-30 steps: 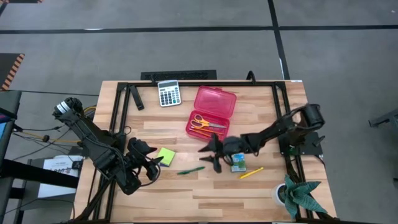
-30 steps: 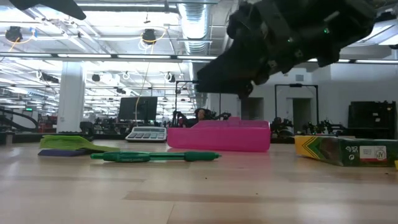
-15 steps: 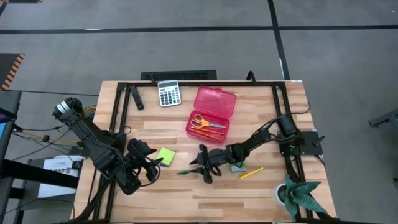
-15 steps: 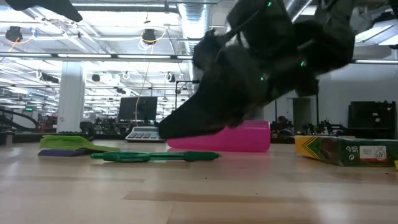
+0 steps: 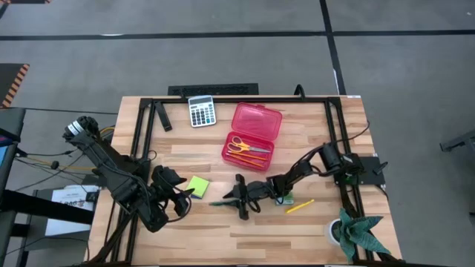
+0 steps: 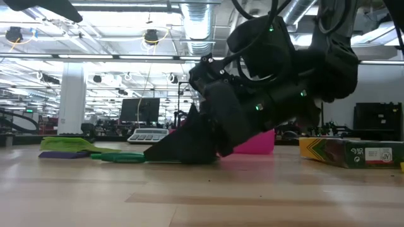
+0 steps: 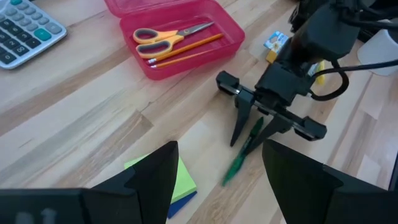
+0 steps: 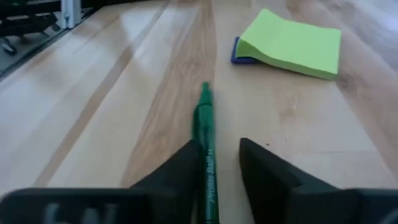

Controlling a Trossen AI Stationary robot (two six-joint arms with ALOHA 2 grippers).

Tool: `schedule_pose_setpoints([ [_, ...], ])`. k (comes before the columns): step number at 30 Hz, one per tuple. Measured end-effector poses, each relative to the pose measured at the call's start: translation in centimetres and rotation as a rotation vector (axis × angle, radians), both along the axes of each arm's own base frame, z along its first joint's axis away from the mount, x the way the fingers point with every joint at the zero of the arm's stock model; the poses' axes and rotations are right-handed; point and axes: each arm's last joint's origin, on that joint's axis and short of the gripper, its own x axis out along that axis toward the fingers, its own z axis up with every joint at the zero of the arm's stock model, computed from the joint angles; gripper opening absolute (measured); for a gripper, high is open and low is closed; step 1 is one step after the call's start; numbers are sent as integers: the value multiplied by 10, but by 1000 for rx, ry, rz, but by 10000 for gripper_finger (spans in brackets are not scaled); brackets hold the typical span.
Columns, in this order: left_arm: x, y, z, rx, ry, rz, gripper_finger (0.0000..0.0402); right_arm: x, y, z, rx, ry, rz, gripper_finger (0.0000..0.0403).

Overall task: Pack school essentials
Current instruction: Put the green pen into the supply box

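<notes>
The dark green pen (image 5: 221, 202) lies flat on the table, and it also shows in the right wrist view (image 8: 205, 124). My right gripper (image 5: 239, 199) is open and low at the table, with one finger on each side of the pen's right end (image 7: 252, 138). The lime-green sticky-note pad (image 5: 197, 185) lies just left of the pen. My left gripper (image 5: 182, 194) is open and empty beside the pad. The yellow-handled scissors (image 5: 247, 146) and an orange pencil (image 7: 186, 50) lie in the open red case (image 5: 256, 122). The green-blue carton (image 5: 285, 199) and a yellow pencil (image 5: 300, 205) lie under the right arm. My right gripper's fingers (image 8: 186, 168) come slanting down from the table's right and lie along the pen's right end (image 8: 206, 174). The pen lies flat on the table between them. Whether the fingers touch it, I cannot tell.
The grey-white calculator (image 5: 201, 111) lies at the far edge, left of the red case. A plant in a white pot stands at the near right corner. A black frame runs along the table's left, far and right edges.
My right gripper has gone down and toward the table's left and near edges. It has come from above the table beside the carton down to the pen, and its fingers now stand on either side of the pen. The pen and pad have stayed in place.
</notes>
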Motion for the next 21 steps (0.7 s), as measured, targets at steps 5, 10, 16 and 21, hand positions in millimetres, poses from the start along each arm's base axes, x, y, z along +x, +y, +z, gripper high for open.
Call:
schedule_pose_setpoints([
  [5,0,0,0,1,1,0,228,0,-2,-1,2,3,-13,48],
  [10,0,0,0,2,1,0,228,0,-1,1,28,5,-21,25],
  [16,0,0,0,9,4,-4,229,0,1,4,66,-9,-32,25],
  [21,0,0,0,9,4,-5,228,-1,0,29,119,14,-63,25],
])
